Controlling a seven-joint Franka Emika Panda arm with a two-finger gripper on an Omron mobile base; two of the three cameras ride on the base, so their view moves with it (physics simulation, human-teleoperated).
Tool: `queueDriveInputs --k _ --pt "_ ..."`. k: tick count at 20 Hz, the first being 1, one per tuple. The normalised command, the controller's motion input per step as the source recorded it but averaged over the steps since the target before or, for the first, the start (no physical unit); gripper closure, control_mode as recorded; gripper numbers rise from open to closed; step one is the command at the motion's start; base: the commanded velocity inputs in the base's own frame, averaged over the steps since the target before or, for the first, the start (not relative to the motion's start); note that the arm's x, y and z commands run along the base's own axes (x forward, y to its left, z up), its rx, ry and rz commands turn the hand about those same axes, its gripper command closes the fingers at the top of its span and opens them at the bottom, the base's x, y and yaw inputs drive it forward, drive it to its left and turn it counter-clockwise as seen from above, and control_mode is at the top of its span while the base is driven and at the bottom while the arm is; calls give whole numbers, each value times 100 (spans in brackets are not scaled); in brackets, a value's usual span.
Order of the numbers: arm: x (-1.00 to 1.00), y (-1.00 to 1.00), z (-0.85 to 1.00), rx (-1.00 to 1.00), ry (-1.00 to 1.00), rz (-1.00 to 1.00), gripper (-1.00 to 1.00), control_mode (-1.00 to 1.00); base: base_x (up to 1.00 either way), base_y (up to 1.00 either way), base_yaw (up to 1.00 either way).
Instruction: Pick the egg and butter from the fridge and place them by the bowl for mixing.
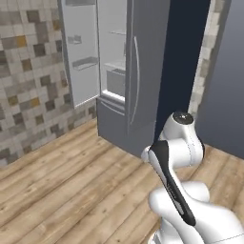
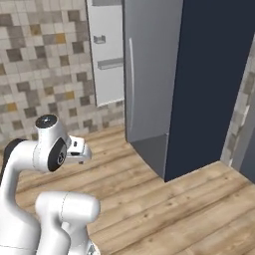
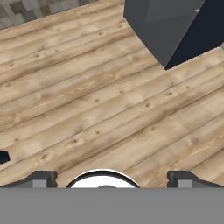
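The fridge stands ahead of the robot with its left door swung wide against the tiled wall, its right door also open toward the robot, and a dark navy cabinet tight against its right side. Inside the fridge, pale shelves and a drawer can be made out, but the egg and the butter are too small or too hidden to pick out from here, so where they sit on those shelves cannot be told; the bowl is likewise not to be placed from these pictures. The arm is folded low in front of the fridge, and the pincer points down at the wooden floor, its two tips standing far apart at the bottom of the hand view, released and holding nothing. The task looks barely begun: nothing has been fetched. The risk from here is mostly in the approach. The fridge's lower corner lies just ahead of the hand, and swinging the arm up and into the opening could clip that corner, the open right door or the left door's bins. Reaching in without first sighting the egg could also knock it off a shelf.
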Motion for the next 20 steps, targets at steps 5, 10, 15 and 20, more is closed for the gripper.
queueDriveInputs --k 5,10,15,20 --pt "0 0 0 0 0 0 -100 100 88 39 -13" --pt "0 0 0 0 0 0 -100 100 88 38 -15" --pt "0 0 0 0 0 0 -100 100 85 36 -23" --pt "0 0 0 0 0 0 -100 100 73 39 -37"
